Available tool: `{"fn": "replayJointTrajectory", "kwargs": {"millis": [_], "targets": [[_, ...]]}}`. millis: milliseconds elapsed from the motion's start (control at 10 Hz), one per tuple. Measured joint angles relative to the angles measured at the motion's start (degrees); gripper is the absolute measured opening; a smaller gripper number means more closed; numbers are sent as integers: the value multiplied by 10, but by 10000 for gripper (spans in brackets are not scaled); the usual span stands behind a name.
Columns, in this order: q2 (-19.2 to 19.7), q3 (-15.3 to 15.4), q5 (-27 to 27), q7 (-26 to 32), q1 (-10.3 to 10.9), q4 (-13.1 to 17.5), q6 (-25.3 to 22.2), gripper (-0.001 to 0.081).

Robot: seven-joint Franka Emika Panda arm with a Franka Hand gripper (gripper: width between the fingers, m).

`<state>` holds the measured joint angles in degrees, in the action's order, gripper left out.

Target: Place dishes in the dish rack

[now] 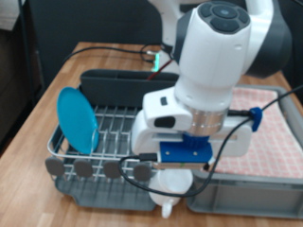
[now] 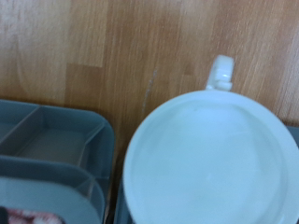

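The light-blue plate (image 1: pixel 78 120) stands upright in the silver wire dish rack (image 1: pixel 114 132) at the exterior view's left. My gripper (image 1: pixel 172 187) hangs low at the rack's near right corner, its fingers hidden under the hand. The white cup (image 1: pixel 168 205) shows just below it. In the wrist view the cup (image 2: pixel 206 168) fills the lower right from above, open side up, with its handle (image 2: pixel 220 72) over the wooden table; the fingers do not show there. The wooden spoon is out of view.
A grey bin with the pink checked cloth (image 1: pixel 270 128) lies at the exterior view's right. A long dark trough (image 1: pixel 118 80) runs along the rack's far side. Grey tray compartments (image 2: pixel 51 140) sit beside the cup. A cable (image 1: pixel 104 47) crosses the table behind.
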<state>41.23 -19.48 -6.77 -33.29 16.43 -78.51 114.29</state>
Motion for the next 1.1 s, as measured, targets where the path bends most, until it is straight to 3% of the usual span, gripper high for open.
{"fn": "replayJointTrajectory", "kwargs": {"millis": [100,600,1100], "targets": [[0,0,0,-1,0,12,-15,776],[-22,-14,17,-33,23,41,-69,802],[-50,-26,46,-69,53,44,-101,802]]}}
